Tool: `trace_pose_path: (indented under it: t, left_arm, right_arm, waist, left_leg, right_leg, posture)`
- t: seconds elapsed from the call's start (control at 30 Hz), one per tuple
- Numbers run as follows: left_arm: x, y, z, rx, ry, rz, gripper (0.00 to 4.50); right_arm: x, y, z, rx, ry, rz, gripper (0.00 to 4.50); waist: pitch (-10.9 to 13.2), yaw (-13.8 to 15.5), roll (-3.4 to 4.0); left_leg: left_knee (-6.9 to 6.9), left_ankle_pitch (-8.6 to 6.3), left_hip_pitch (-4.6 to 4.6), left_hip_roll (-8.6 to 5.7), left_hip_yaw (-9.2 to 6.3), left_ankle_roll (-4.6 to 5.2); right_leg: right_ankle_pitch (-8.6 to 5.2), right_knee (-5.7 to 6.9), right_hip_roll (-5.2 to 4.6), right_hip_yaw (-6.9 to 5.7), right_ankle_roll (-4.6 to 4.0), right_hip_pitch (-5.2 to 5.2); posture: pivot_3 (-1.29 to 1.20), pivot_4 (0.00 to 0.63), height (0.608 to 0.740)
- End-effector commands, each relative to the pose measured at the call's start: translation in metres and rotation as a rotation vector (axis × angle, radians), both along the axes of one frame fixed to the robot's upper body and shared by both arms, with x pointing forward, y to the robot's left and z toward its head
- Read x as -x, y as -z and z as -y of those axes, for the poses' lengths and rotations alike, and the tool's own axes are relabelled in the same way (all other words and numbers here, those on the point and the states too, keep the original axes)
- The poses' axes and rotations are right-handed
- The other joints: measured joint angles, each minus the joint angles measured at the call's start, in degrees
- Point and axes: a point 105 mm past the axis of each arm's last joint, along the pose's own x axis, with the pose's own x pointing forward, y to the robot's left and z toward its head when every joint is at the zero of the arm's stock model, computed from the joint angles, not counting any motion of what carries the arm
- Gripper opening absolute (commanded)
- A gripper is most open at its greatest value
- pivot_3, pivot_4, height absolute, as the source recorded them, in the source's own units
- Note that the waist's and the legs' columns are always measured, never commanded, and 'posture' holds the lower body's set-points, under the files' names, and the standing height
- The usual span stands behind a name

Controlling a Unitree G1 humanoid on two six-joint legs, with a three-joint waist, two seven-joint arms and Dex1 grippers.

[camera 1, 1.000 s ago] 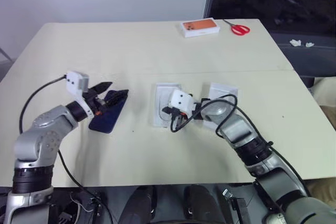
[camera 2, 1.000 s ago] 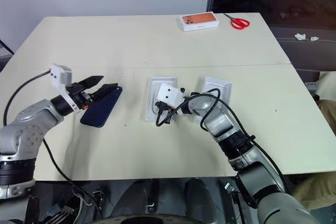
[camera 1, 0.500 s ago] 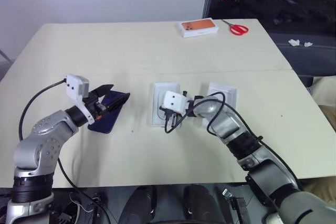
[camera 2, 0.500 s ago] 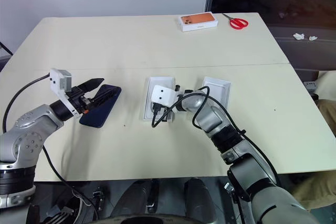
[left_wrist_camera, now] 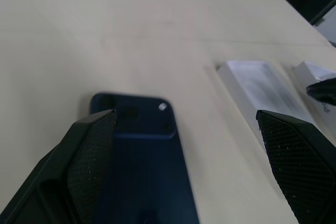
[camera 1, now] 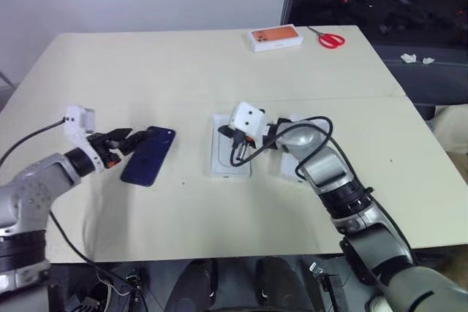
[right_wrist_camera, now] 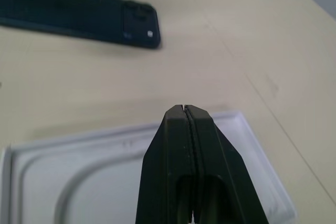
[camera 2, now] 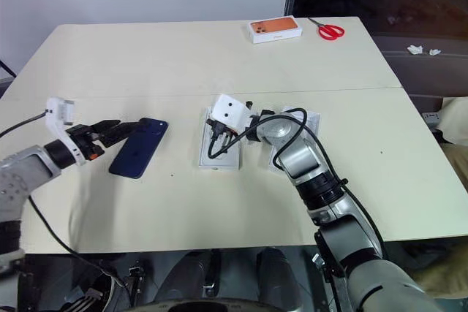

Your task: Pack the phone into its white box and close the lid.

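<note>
I am working on the pick of the phone, which is lying flat on the tabletop, back up, to the left of the white box and clearly apart from it. My left gripper is hanging at the phone's left end with its fingers released wide, and I judge that nothing is held. In the left wrist view one finger is standing over the phone's near edge while the other is far out toward the box, so the phone is not centred between them.

The right gripper is hovering over the white box with its fingers clenched together on nothing. The box is lying open, tray up, and the lid is lying just beside it on the far side from the phone, mostly behind my right arm.

To do this well, I am thinking the left fingers should be centred across the phone's narrow width. The phone is slim and glossy, so a shallow grip could slip. The right arm should clear the box first.
</note>
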Motion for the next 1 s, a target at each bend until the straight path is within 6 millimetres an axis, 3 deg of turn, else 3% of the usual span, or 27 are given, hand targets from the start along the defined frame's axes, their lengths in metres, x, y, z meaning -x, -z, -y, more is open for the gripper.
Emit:
trace_pose_path:
  t: [0.03, 0.2, 0.37, 0.67, 1.0]
  left_arm:
    - [0.002, -0.005, -0.023, 0.099, -0.025, -0.070, 4.50]
    - [0.003, 0.008, -0.042, 0.105, -0.014, -0.168, 4.50]
    - [-0.002, 0.019, -0.044, 0.103, 0.009, -0.210, 4.50]
    - [-0.007, 0.053, -0.028, 0.106, 0.097, -0.330, 4.50]
    - [-0.002, 0.078, -0.008, 0.095, 0.187, -0.436, 4.50]
  right_arm:
    - [0.007, -0.013, -0.033, -0.020, -0.065, 0.043, 0.04]
    - [0.014, -0.007, -0.077, -0.004, -0.133, 0.054, 0.04]
    - [0.013, 0.005, -0.095, 0.043, -0.134, 0.041, 0.04]
    - [0.012, 0.043, -0.111, 0.173, -0.088, -0.063, 0.04]
    - [0.015, 0.047, -0.118, 0.162, -0.082, -0.094, 0.04]
  waist:
    - [0.0, -0.1, 0.00]
    - [0.0, -0.8, -0.04]
    - [-0.1, -0.9, -0.13]
    - [-0.1, -1.1, -0.13]
    - [-0.2, -0.9, -0.06]
  left_leg:
    - [-0.01, 0.01, 0.00, 0.00, 0.00, -0.02]
    - [-0.04, 0.12, -0.01, 0.00, -0.02, -0.20]
    - [-0.01, 0.13, 0.00, -0.06, -0.07, -0.22]
    - [-0.05, 0.16, -0.01, -0.05, -0.01, -0.27]
    - [0.00, 0.16, 0.00, -0.11, 0.00, -0.26]
  right_leg:
    - [0.00, 0.01, 0.01, 0.00, 0.00, -0.02]
    - [0.00, 0.05, 0.01, -0.03, 0.00, -0.07]
    - [0.00, 0.03, -0.04, -0.09, -0.01, -0.19]
    - [-0.01, 0.34, -0.03, -0.04, -0.02, -0.43]
    - [-0.01, 0.48, -0.07, -0.05, -0.03, -0.47]
  posture:
    - [0.00, 0.150, 0.740]
    - [0.00, 0.150, 0.740]
    - [0.00, 0.150, 0.740]
    - [0.00, 0.150, 0.740]
    - [0.00, 0.150, 0.740]
